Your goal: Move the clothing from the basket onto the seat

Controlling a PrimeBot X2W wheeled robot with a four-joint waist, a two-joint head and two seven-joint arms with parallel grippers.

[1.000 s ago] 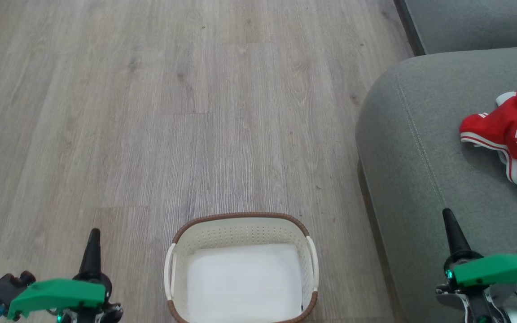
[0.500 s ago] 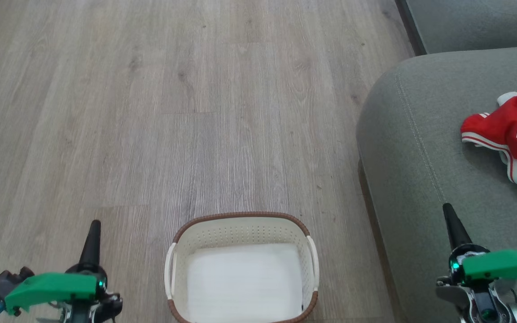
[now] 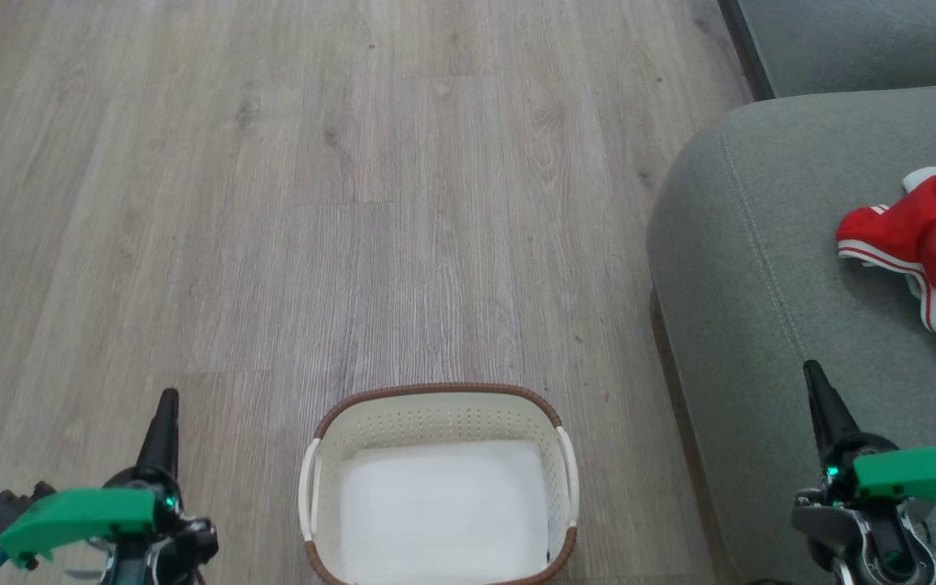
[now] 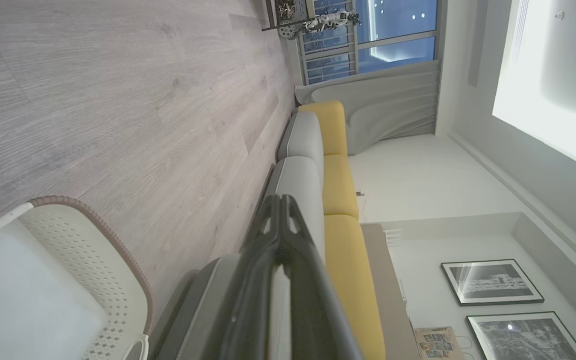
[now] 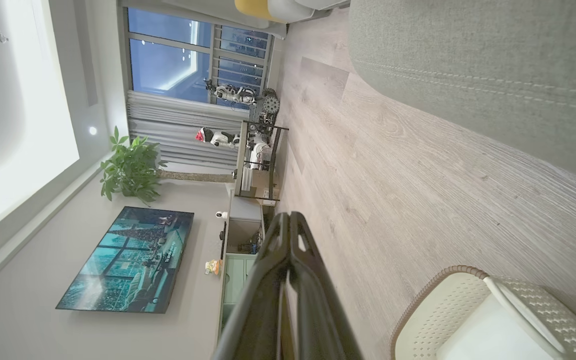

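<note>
Fabric in red, the clothing [image 3: 927,244] lies crumpled on the seat [image 3: 760,268], well to the right of the basket [image 3: 435,391]. The left gripper [image 3: 167,404] hangs just left of the basket, fingers pressed together tip to tip, gripping nothing. The right gripper [image 3: 812,375], right of the basket over the seat's near edge, is likewise closed on air. The basket stands on the wood floor [image 3: 273,203], white bottom showing.

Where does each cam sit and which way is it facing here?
Head: on the head, looking down at floor, basket, seat with clothing; left tool and right tool at bottom corners.
Left wrist: on left arm, looking along its shut fingers toward the sofa.
Right wrist: on right arm, looking along its shut fingers toward the TV.
Shared: all three show the basket.
</note>
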